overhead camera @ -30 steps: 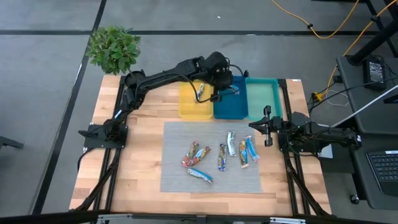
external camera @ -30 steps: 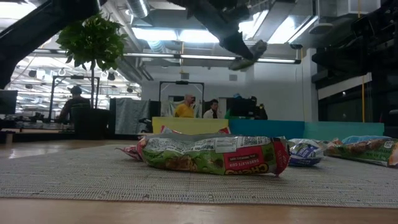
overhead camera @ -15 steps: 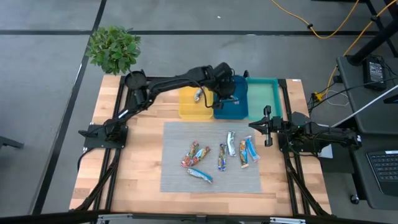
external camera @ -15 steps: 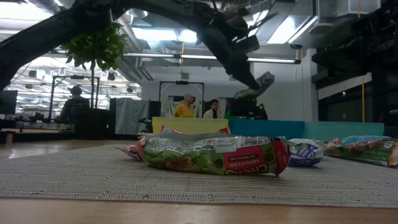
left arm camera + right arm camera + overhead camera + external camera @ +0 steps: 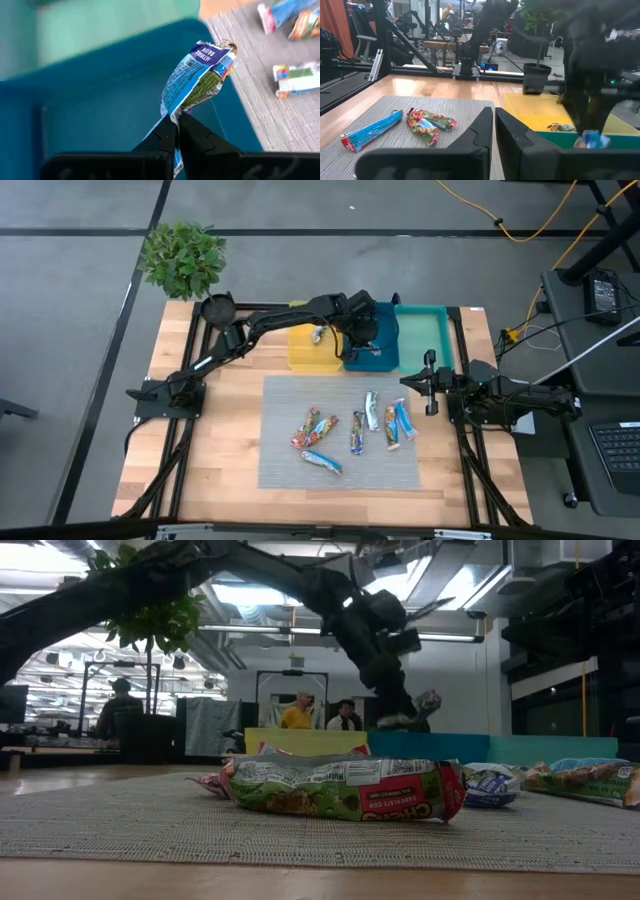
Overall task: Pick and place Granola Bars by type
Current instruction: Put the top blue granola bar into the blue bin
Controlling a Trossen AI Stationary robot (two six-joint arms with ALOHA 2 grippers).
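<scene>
My left gripper (image 5: 178, 116) is shut on a blue-white granola bar (image 5: 199, 74) and hangs low over the blue tray (image 5: 385, 355); the low view shows it just above the tray's rim (image 5: 440, 743). One bar (image 5: 318, 333) lies in the yellow tray (image 5: 305, 350). Several other bars (image 5: 357, 430) lie flat on the grey mat (image 5: 280, 400); a green-red one (image 5: 340, 788) is nearest in the low view. My right gripper (image 5: 430, 385) waits shut at the table's right edge. My left gripper pinches the bar's crimped end (image 5: 173, 111) between its two fingertips. The fingers slant down from the table's left side, and the bar sticks out past them along their line. It hangs clear above the blue tray's floor (image 5: 100, 120).
A teal tray (image 5: 425, 335) stands right of the blue one, all three trays in a row along the mat's far side. A potted plant (image 5: 183, 258) stands at the far left corner. People are in the room beyond the table.
My left gripper has come down from well above the trays toward the blue tray, tipping further downward, with the blue-white bar still in its shut fingers. The bar now sits just above the tray's rim.
</scene>
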